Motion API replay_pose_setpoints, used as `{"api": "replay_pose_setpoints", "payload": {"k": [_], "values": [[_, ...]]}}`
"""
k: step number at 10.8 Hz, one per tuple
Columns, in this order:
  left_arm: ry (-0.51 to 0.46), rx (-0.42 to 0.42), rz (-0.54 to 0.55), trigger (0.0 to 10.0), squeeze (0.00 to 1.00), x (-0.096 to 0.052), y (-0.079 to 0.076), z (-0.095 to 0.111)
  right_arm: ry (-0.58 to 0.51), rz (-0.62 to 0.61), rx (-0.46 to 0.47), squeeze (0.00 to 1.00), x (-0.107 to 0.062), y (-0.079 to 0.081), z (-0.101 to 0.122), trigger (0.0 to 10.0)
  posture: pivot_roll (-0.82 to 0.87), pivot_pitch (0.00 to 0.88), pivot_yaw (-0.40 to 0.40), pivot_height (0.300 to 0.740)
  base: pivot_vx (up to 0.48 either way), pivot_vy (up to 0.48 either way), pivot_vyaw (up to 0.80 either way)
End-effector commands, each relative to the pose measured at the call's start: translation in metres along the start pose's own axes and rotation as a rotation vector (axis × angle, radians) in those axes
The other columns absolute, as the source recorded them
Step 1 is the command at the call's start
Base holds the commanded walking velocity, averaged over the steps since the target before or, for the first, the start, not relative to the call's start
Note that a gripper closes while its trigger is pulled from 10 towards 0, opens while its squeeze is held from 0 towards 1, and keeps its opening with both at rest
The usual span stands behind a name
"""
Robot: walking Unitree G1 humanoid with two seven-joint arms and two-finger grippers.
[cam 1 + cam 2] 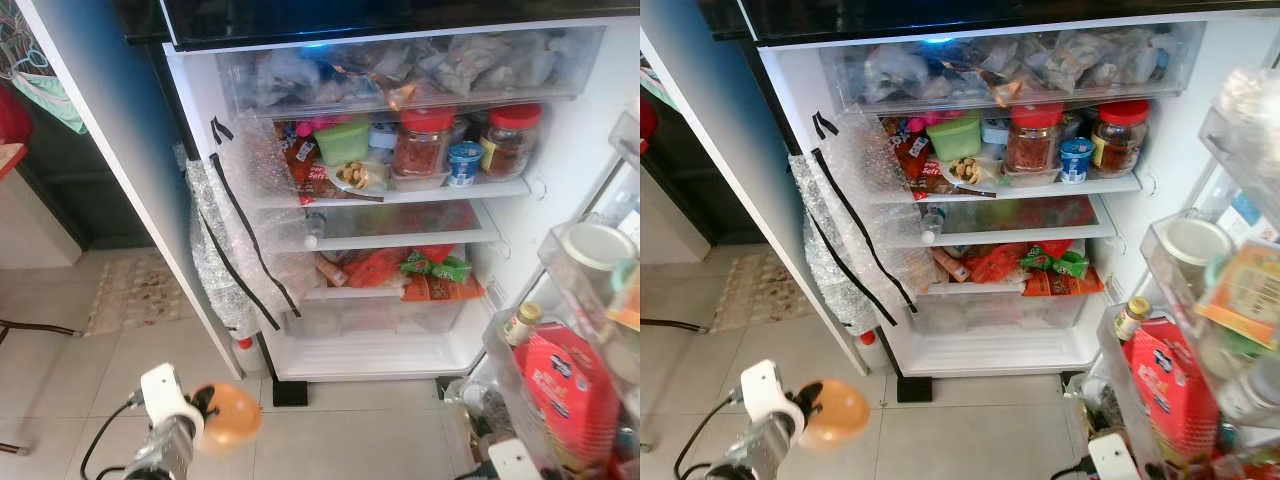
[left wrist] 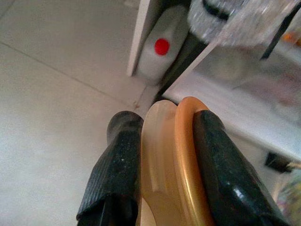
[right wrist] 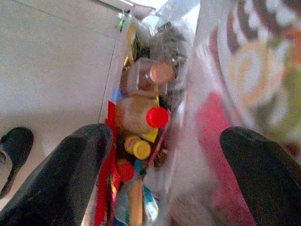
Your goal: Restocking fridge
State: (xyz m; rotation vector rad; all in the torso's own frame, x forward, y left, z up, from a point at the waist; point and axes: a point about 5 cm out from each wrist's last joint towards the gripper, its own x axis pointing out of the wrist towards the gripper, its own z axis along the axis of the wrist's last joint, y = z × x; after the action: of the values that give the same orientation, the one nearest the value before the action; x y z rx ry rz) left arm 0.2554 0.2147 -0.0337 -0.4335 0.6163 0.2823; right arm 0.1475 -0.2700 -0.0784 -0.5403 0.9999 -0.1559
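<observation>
Fridge (image 1: 560,180) open, upper shelf crowded: jars, packets, tubs leave little free space there; likely risk is knocking red-lidded jar (image 1: 424,140) or packets when pushing item in.

Bubble wrap (image 1: 225,250) with black tape hangs at fridge's left edge; could snag arm on way in.

Door rack (image 3: 141,141) packed with bottles; right hand (image 3: 162,155) released, fingers spread just above it, could bump bottles.

Left hand (image 2: 162,155) clenched on orange round item (image 1: 228,413), low over floor, well short of shelves. Smooth, rounded, pinched at edges; may slip.
</observation>
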Motion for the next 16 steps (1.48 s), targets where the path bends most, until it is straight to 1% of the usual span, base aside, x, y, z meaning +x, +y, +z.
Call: {"api": "replay_pose_setpoints", "payload": {"k": [1, 2, 4, 5, 6, 7, 8, 9, 10, 11, 13, 15, 16], "values": [[-0.052, -0.028, -0.030, 10.0, 0.00, 0.002, -0.006, 0.012, 0.003, 0.044, 0.034, 0.00, -0.001, 0.012, 0.001, 10.0, -0.01, 0.039, 0.074, 0.740, 0.000, 0.000, 0.00], [-0.100, -0.079, -0.110, 10.0, 0.00, 0.005, -0.021, 0.026, 0.002, 0.119, 0.078, 0.00, -0.004, 0.031, 0.005, 10.0, 0.00, 0.038, 0.073, 0.740, 0.000, 0.000, 0.00], [-0.184, -0.131, -0.239, 10.0, 0.00, 0.007, -0.042, 0.048, 0.015, 0.198, 0.170, 0.00, -0.009, 0.056, 0.010, 10.0, 0.00, 0.037, 0.070, 0.740, 0.000, 0.000, 0.00], [-0.206, -0.162, -0.311, 10.0, 0.00, 0.006, -0.050, 0.055, 0.023, 0.213, 0.201, 0.00, -0.011, 0.063, 0.012, 10.0, 0.00, 0.036, 0.069, 0.740, 0.000, 0.000, 0.00], [-0.221, -0.212, -0.391, 10.0, 0.00, 0.003, -0.057, 0.058, 0.028, 0.222, 0.260, 0.00, -0.011, 0.068, 0.015, 10.0, 0.01, 0.035, 0.067, 0.740, 0.000, 0.000, 0.00], [-0.227, -0.195, -0.463, 10.0, 0.00, -0.003, -0.065, 0.056, 0.026, 0.238, 0.274, 0.00, -0.012, 0.071, 0.017, 10.0, 0.01, 0.033, 0.065, 0.740, 0.000, 0.000, 0.00], [-0.248, -0.167, -0.521, 10.0, 0.00, -0.015, -0.069, 0.054, 0.030, 0.238, 0.278, 0.00, -0.012, 0.071, 0.017, 10.0, 0.00, 0.030, 0.063, 0.740, 0.000, 0.000, 0.00], [-0.257, -0.154, -0.572, 10.0, 0.00, -0.028, -0.071, 0.050, 0.041, 0.228, 0.313, 0.00, -0.011, 0.069, 0.016, 10.0, 0.01, 0.025, 0.061, 0.740, 0.000, 0.000, 0.00], [-0.246, -0.127, -0.613, 10.0, 0.00, -0.040, -0.073, 0.045, 0.044, 0.226, 0.323, 0.00, -0.011, 0.068, 0.015, 10.0, 0.01, 0.023, 0.059, 0.740, 0.000, 0.000, 0.00], [-0.226, -0.163, -0.643, 10.0, 0.00, -0.050, -0.071, 0.038, 0.045, 0.227, 0.337, 0.00, -0.011, 0.068, 0.016, 10.0, 0.02, 0.020, 0.054, 0.740, 0.000, 0.000, 0.00], [-0.222, -0.234, -0.626, 10.0, 0.00, -0.052, -0.065, 0.041, 0.040, 0.241, 0.330, 0.00, -0.011, 0.070, 0.018, 10.0, 0.02, 0.023, 0.046, 0.740, 0.000, 0.000, 0.00], [-0.207, -0.174, -0.667, 10.0, 0.00, -0.053, -0.078, 0.044, 0.035, 0.235, 0.338, 0.00, -0.010, 0.068, 0.020, 10.0, 0.01, 0.029, 0.050, 0.740, 0.000, 0.000, 0.00], [-0.188, -0.164, -0.684, 10.0, 0.00, -0.054, -0.081, 0.043, 0.028, 0.231, 0.351, 0.00, -0.010, 0.068, 0.020, 10.0, 0.01, 0.031, 0.051, 0.740, 0.000, 0.000, 0.00]]}}
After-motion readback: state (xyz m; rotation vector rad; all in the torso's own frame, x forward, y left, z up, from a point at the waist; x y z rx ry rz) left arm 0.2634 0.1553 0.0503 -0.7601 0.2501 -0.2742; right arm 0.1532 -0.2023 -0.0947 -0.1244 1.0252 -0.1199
